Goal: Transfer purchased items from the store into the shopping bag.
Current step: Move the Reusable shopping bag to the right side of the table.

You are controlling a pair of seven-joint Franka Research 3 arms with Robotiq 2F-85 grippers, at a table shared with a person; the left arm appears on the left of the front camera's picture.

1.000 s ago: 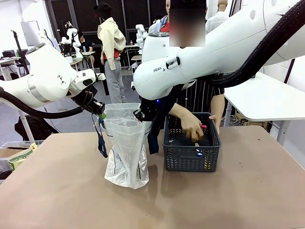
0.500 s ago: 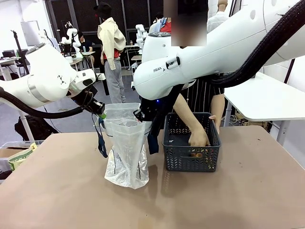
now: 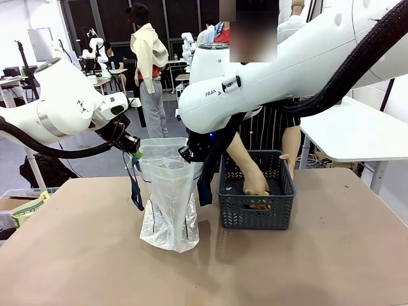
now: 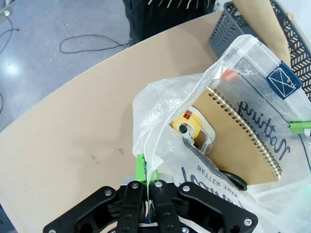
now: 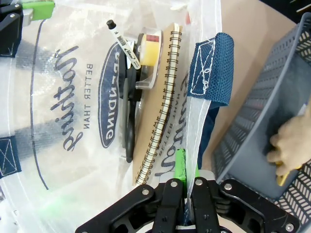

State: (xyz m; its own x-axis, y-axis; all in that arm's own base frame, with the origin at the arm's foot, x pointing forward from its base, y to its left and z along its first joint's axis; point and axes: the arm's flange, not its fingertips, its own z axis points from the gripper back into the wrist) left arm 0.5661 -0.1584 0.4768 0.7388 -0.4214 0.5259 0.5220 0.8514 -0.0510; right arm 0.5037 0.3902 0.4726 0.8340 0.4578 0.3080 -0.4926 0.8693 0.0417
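Holding the shopping bag open at nine o'clock of the store, left gripper clenched on its nine o'clock rim, right gripper on its three, with a person's hand inside the store.

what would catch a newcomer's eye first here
Two white arms hold a translucent shopping bag open at mid-table, the left fingers and right fingers shut on its rim. Inside lie a spiral notebook and yellow tape; beside it, a person's hand reaches into the dark basket.
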